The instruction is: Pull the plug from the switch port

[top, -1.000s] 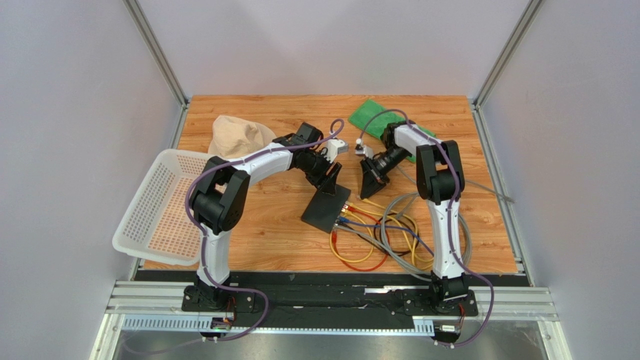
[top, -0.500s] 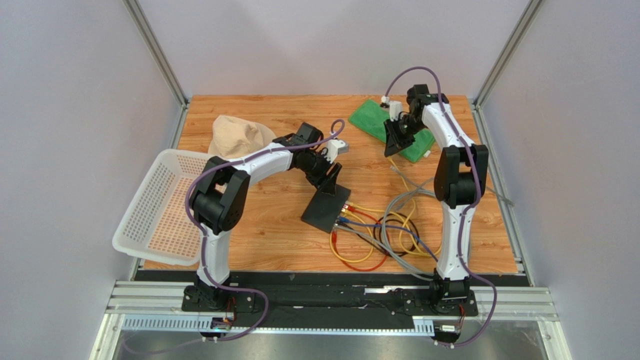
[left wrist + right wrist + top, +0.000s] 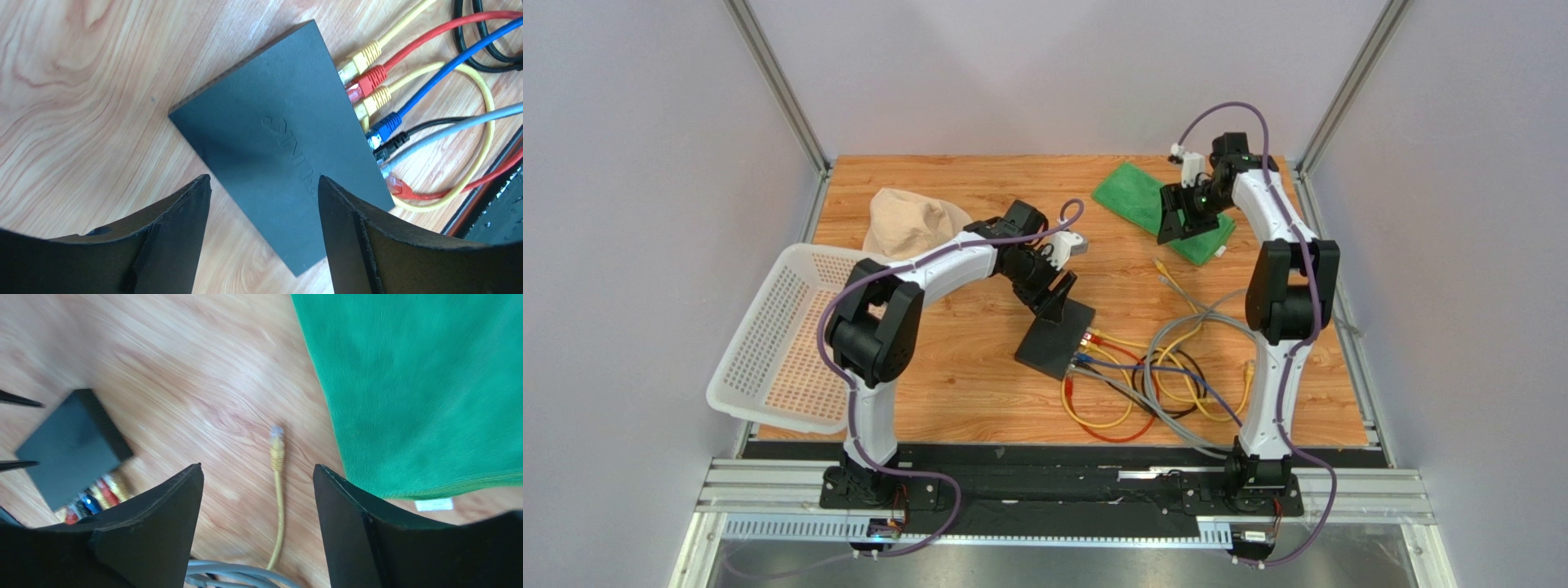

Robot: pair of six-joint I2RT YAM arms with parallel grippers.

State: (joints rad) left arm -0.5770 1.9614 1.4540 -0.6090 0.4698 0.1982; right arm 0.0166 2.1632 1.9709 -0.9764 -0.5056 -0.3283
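Observation:
The switch (image 3: 276,153) is a flat black box lying on the wooden table, mid-table in the top view (image 3: 1054,346). Several plugs sit in its sockets, among them yellow (image 3: 360,58), red (image 3: 369,78) and blue (image 3: 385,127). My left gripper (image 3: 263,179) hovers open over the switch's far end, holding nothing. A loose yellow plug (image 3: 277,443) lies free on the wood, right of the switch (image 3: 1160,263). My right gripper (image 3: 256,468) is open and empty above it, high at the back right (image 3: 1183,221).
A green cloth (image 3: 1143,194) lies at the back right under the right gripper. Coiled grey, yellow, red and black cables (image 3: 1179,380) spread right of the switch. A white basket (image 3: 756,368) overhangs the left edge, with a beige cloth (image 3: 909,221) behind it.
My right gripper rose from beside the switch towards the back right and opened; the yellow plug now lies free on the table. My left gripper opened a little wider.

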